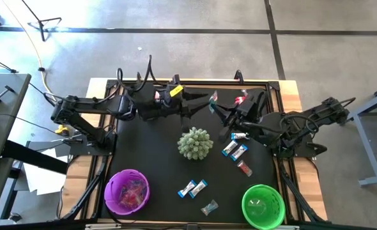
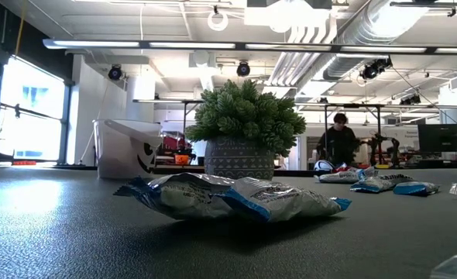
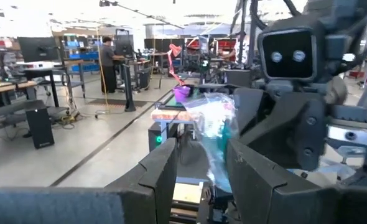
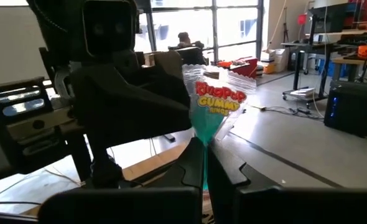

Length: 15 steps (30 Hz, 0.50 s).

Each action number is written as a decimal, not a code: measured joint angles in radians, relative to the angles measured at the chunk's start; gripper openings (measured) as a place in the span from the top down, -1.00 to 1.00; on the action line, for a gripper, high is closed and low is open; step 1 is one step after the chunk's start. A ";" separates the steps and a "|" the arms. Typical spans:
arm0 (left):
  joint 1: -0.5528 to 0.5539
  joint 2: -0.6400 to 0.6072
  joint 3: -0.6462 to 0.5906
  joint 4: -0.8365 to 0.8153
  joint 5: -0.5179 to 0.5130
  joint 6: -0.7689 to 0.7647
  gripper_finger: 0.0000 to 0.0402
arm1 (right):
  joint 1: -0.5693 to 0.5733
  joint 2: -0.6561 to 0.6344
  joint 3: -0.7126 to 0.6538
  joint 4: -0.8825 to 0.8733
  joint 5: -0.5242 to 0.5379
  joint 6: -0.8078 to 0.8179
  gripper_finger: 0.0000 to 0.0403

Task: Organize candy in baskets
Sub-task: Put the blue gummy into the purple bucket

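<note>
A clear candy packet with red lettering and a green sweet inside is held high above the table's far middle, with my right gripper shut on it. My left gripper faces it level and open, one finger on either side of the packet. On the table stand a purple basket with candy in it and a green basket. A white basket shows in the low view. Blue-and-silver candy, a red one and a clear one lie loose. My right gripper pinches the packet's narrowed end between its two fingers, coming level from the table's right. The packet stands up beyond the fingertips, clear of the table. My left gripper: whether its fingers touch the packet, I cannot tell.
A spiky pale-green ball on a patterned base sits at the table's middle, below both grippers. Two blue-and-silver packets lie close to the low camera. People stand in the room beyond the table.
</note>
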 joint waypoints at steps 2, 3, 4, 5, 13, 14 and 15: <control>0.007 0.000 0.000 0.004 0.016 -0.012 0.39 | 0.000 0.001 0.000 0.006 0.000 -0.002 1.00; 0.012 0.000 0.000 0.008 0.033 -0.025 0.39 | -0.001 0.001 0.000 0.009 -0.006 -0.002 1.00; 0.016 0.000 0.000 0.011 0.053 -0.036 0.39 | -0.002 0.001 0.000 0.012 -0.012 -0.002 1.00; 0.019 0.003 0.000 0.017 0.071 -0.050 0.39 | -0.007 0.002 0.000 0.016 -0.018 -0.003 1.00; 0.029 0.045 0.002 0.075 0.150 -0.107 0.39 | -0.035 0.003 -0.003 0.012 -0.070 -0.003 1.00; 0.030 0.045 0.002 0.075 0.151 -0.107 0.39 | -0.035 0.003 -0.003 0.012 -0.074 -0.003 1.00; 0.032 0.045 0.002 0.075 0.151 -0.104 0.41 | -0.035 0.003 -0.003 0.012 -0.074 -0.003 1.00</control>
